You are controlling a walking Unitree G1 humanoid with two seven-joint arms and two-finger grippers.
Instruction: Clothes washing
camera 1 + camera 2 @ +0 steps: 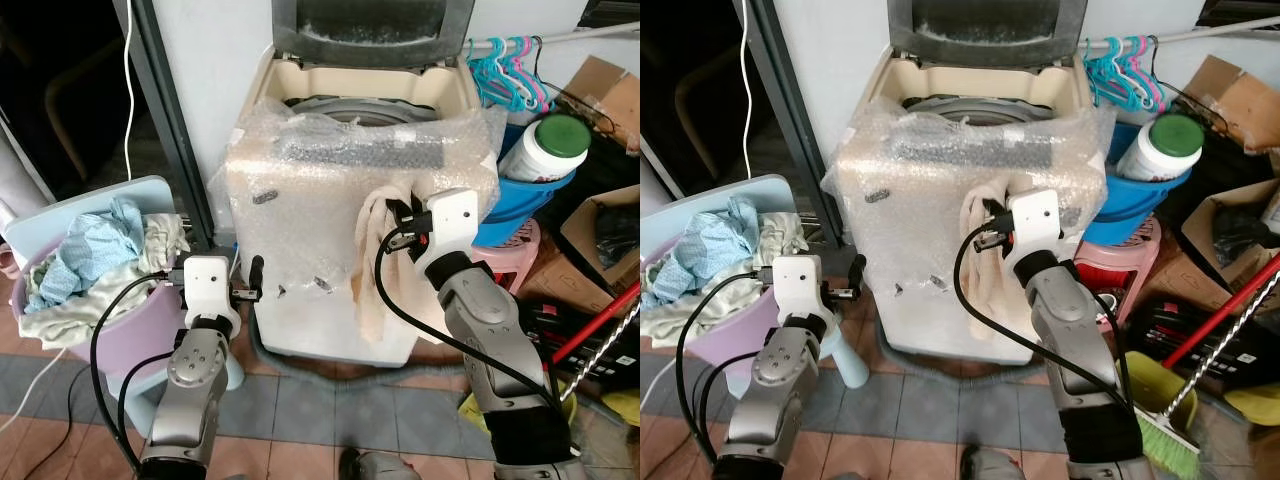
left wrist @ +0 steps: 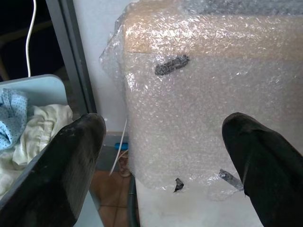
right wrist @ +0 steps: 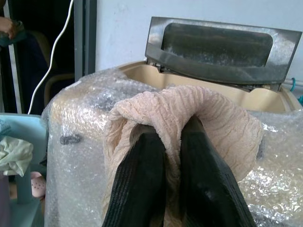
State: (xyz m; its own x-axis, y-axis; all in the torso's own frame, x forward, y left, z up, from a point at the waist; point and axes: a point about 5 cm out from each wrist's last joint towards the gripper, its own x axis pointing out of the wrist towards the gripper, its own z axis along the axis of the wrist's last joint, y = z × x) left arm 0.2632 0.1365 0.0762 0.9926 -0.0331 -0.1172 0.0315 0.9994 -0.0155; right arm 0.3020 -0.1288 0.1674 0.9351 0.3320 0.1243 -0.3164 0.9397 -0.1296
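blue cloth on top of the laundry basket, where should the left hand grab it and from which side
Grip the raised, crumpled peak of the blue cloth, coming down from above. It sits on top of the pile in the purple basket, so its bunched folds stand clear of the white clothes. The open left hand hangs beside the basket.

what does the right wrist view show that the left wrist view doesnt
Right wrist view: the right tool shut on a beige towel, with the washing machine's raised lid behind it.

Left wrist view: the left tool open and holding nothing, and tiled floor beside the machine.

Both: the bubble wrap over the washing machine's front, the pale blue chair with laundry beside it, and a white cable hanging in the dark doorway.
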